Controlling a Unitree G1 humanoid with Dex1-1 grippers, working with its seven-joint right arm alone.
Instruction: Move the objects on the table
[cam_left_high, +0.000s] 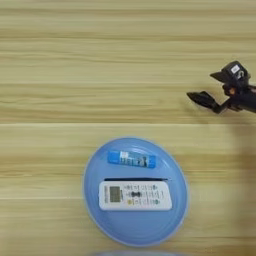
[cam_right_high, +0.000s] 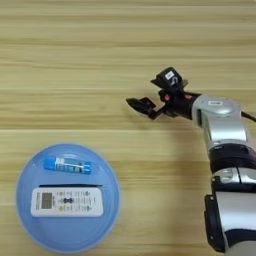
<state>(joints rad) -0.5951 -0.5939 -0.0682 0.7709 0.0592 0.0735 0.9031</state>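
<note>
A white remote control (cam_left_high: 135, 195) with a small screen lies flat in the large round blue plate (cam_left_high: 175, 210) near the table's front edge. A blue labelled glue-stick tube (cam_left_high: 131, 159) rests in the same plate just behind the remote. Between the two runs a thin black stick (cam_left_high: 135, 178), lying crosswise. My right gripper (cam_right_high: 152, 92) hovers over the bare light-wood table (cam_left_high: 75, 90), up and to the right of the plate and well apart from it. Its two black fingers (cam_right_high: 141, 105) are spread open with nothing between them.
The silver forearm (cam_right_high: 222, 125) comes up from the bottom right corner. A broad stretch of wood lies behind and to the left of the plate.
</note>
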